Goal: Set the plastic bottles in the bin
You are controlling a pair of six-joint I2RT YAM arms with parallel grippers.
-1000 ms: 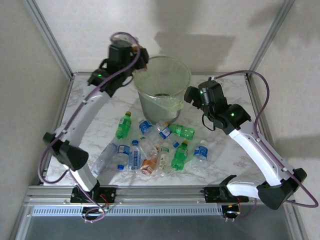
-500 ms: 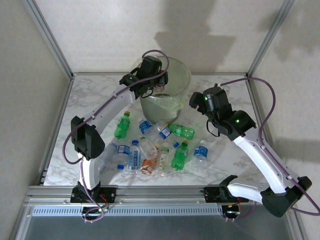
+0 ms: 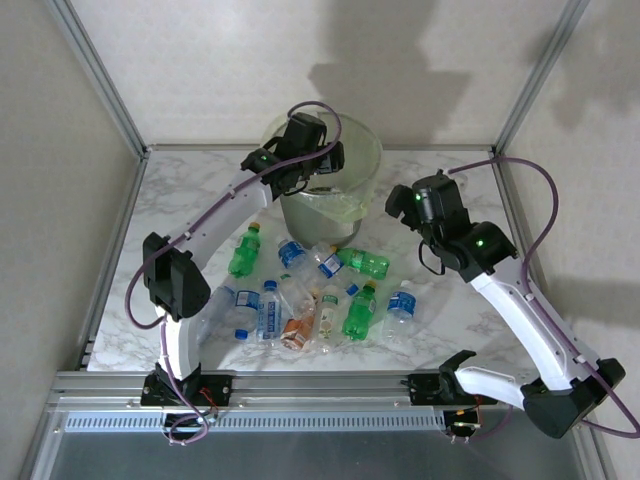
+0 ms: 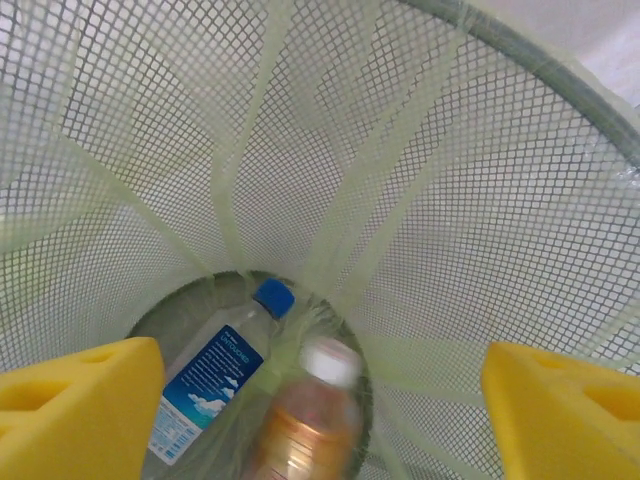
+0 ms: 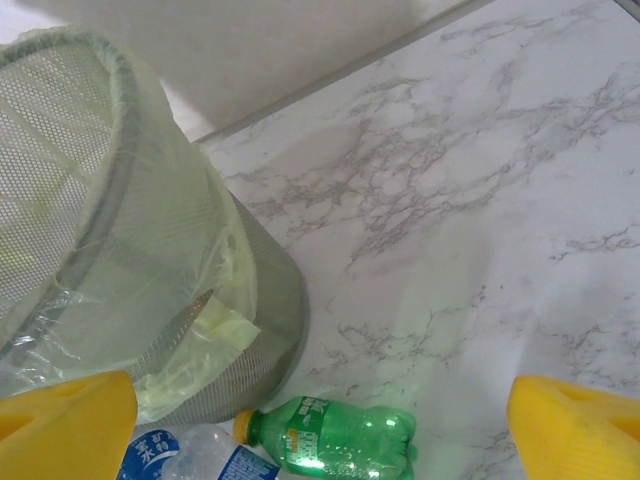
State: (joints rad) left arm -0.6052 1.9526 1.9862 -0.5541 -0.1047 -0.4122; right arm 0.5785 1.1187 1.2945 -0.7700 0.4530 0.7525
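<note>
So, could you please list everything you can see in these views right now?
bin: one, grey mesh with a pale green liner, far middle of the table.
bottles in the bin: two, one clear with a blue label, one orange-brown and blurred, low inside.
green bottles: three, green, on the table in front of the bin.
orange-label bottle: one, near edge of the pile.
clear bottles: about seven, mostly blue labels, in the pile.
table: one, white marble.
left gripper: one, yellow pads, open over the bin.
right gripper: one, yellow pads, open, right of the bin.
</note>
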